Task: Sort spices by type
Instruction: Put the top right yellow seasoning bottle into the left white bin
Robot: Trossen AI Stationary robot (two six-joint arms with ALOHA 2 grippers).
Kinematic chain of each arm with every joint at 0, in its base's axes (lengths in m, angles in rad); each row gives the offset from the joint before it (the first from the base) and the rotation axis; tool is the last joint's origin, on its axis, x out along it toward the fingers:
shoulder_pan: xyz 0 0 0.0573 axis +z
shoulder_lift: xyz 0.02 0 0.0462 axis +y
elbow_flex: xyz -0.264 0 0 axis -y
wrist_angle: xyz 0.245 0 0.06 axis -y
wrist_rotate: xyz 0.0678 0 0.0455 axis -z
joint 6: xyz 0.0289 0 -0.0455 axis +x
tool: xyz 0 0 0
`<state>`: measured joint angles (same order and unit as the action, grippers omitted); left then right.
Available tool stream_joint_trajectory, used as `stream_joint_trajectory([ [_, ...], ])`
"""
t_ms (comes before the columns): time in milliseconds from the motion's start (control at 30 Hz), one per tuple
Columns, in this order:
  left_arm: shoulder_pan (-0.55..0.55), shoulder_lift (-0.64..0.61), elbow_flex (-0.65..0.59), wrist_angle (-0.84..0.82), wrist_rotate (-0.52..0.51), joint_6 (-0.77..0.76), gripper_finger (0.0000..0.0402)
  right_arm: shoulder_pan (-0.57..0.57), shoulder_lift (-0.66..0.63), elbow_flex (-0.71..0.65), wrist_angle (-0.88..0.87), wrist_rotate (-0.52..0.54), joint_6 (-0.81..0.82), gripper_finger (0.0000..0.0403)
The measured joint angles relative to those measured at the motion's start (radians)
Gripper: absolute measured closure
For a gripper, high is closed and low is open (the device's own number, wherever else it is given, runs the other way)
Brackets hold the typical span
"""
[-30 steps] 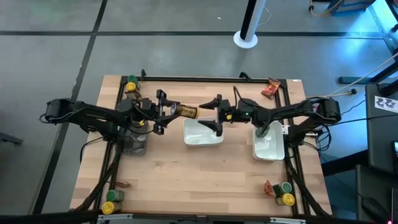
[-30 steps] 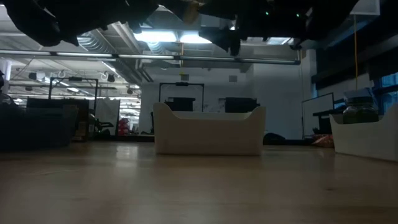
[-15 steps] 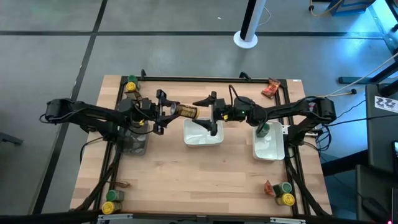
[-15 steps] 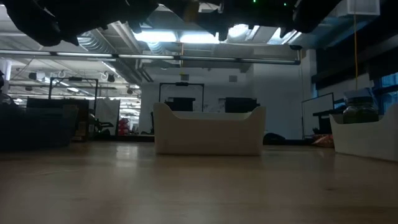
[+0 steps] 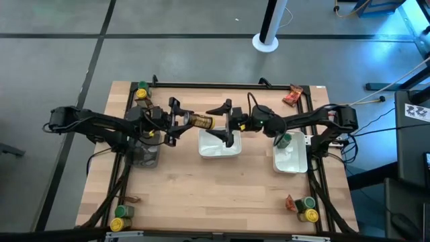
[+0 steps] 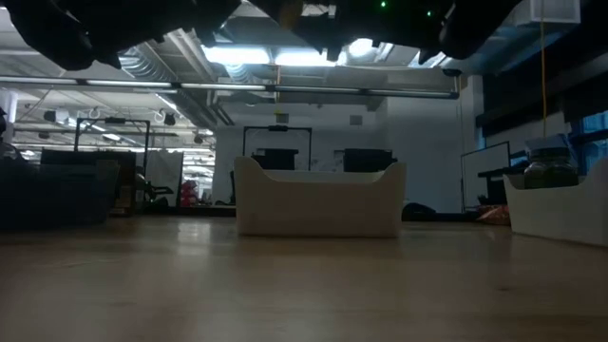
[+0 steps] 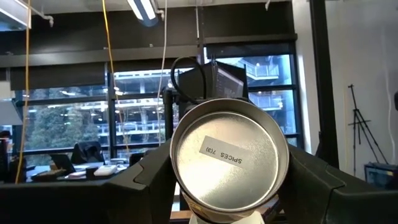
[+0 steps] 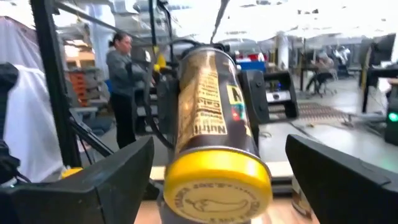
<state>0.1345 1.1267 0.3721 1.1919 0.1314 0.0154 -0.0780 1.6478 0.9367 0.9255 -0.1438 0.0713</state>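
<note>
A brown spice jar (image 5: 201, 121) with a yellow lid (image 8: 216, 179) hangs level above the table's middle, lid end toward the table's right. My left gripper (image 5: 190, 121) is shut on it. My right gripper (image 5: 220, 123) faces it from the right, open, with its fingers standing on either side of the lid end and apart from it. The left wrist view shows the jar's metal base (image 7: 229, 157). A green-lidded jar (image 5: 285, 140) stands in the right white tray (image 5: 293, 163). My left gripper pinches the jar's side wall near its base end (image 7: 180, 180) between its two fingers (image 7: 146, 186). The fingers come level from the table's left and lie along the jar. The jar is lifted clear of the table and lies level, its lid pointing to the right.
A white tray (image 5: 220, 150) sits under the jar's lid end; a clear bin (image 5: 144, 153) stands below my left arm. Jars stand at the far left corner (image 5: 142, 91), near left (image 5: 121, 216) and near right (image 5: 308, 209). Red packets lie at the far right (image 5: 291, 95) and near right (image 5: 290, 202).
My right gripper has gone toward the table's left and a little up, closing in on the jar's lid end until its open fingers flank it. The jar and my left gripper have stayed where they were.
</note>
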Motion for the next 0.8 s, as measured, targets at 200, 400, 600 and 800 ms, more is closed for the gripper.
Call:
stream_joint_trajectory([
  [200, -0.005, 0.0, 0.0, 0.008, 0.0, 0.002, 0.0195, 0.0, 0.016, 0.0, 0.022, -0.006, 0.007, 0.0041],
  [400, -0.005, 0.0, 0.0, 0.01, 0.0, 0.004, 0.0195, 0.006, 0.019, 0.0, 0.029, -0.007, 0.01, 0.0059],
  [600, -0.005, 0.0, 0.0, 0.01, 0.0, 0.003, 0.0196, 0.006, 0.024, 0.0, 0.047, -0.006, 0.009, 0.0115],
  [800, -0.005, 0.0, 0.0, 0.01, -0.001, 0.004, 0.0196, 0.006, 0.025, 0.0, 0.046, -0.006, 0.006, 0.0154],
])
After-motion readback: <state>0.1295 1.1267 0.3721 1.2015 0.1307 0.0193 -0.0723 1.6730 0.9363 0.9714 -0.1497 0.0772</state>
